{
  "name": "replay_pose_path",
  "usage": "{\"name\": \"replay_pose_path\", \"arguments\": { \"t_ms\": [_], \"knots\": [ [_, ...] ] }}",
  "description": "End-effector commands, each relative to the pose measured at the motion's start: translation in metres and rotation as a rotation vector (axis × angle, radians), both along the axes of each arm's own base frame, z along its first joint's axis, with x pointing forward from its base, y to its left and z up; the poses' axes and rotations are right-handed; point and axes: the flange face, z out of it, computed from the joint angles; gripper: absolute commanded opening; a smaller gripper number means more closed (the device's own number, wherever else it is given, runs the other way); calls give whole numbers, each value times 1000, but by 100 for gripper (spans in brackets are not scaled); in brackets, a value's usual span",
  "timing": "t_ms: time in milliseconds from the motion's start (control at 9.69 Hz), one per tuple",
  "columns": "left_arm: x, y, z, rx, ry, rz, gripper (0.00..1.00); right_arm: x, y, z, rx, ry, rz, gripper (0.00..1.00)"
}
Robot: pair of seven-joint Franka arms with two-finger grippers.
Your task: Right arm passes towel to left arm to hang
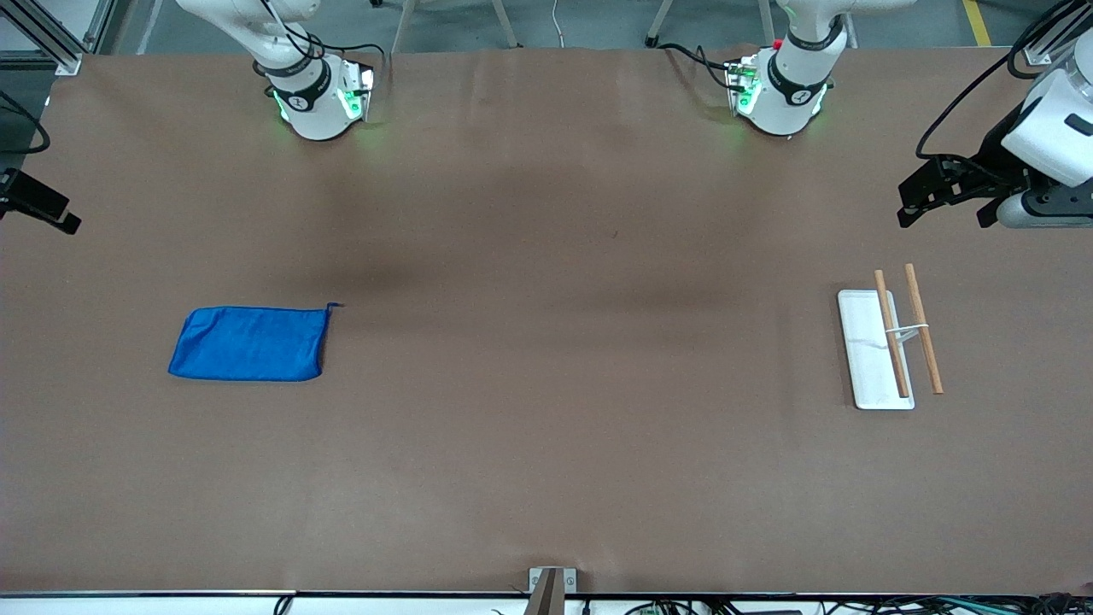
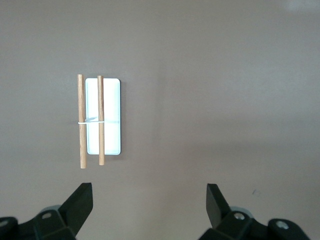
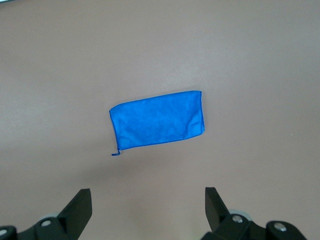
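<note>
The towel (image 1: pixel 249 343) lies flat on the table (image 1: pixel 546 444), folded to a rough rectangle, toward the right arm's end. Its thread tag (image 1: pixel 333 306) sticks out from the corner farthest from the front camera, on the side that faces the rack. No claw touches it, so the step in hand is judged to be the first pickup by the right arm.

The right claw (image 3: pixel 147 212) hangs above the towel with its fingers (image 3: pixel 80 207) spread wide and empty. In the front view only a dark part of it (image 1: pixel 38 205) shows at the table's edge, farther from the front camera than the towel.

To do this step well:
1. Bring the right claw down over one short edge of the towel, not over its middle. A grip at the edge should leave a long free length hanging for the handover.
2. Press the fingertips into the cloth until they meet the table, then close. A soft cloth is likely to slip from a shallow pinch.
3. Lift straight up until the lower hem clears the table before you travel toward the rack.

The rack (image 1: pixel 888 337), a white base with two wooden rods, stands well apart from the towel at the left arm's end. The left claw (image 2: pixel 149 207) waits above it, wide open and empty, and shows in the front view (image 1: pixel 926 192) farther from the front camera than the rack.

No brand, label or writing can be read on the towel, the rack or the table.
</note>
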Motion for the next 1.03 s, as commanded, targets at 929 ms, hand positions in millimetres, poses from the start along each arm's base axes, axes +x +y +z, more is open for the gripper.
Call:
{"name": "replay_pose_path", "arguments": {
  "t_ms": [929],
  "knots": [
    [2, -4, -15, 22, 32, 5, 100, 21, -3, -44, 3, 57, 31, 100]
  ]
}}
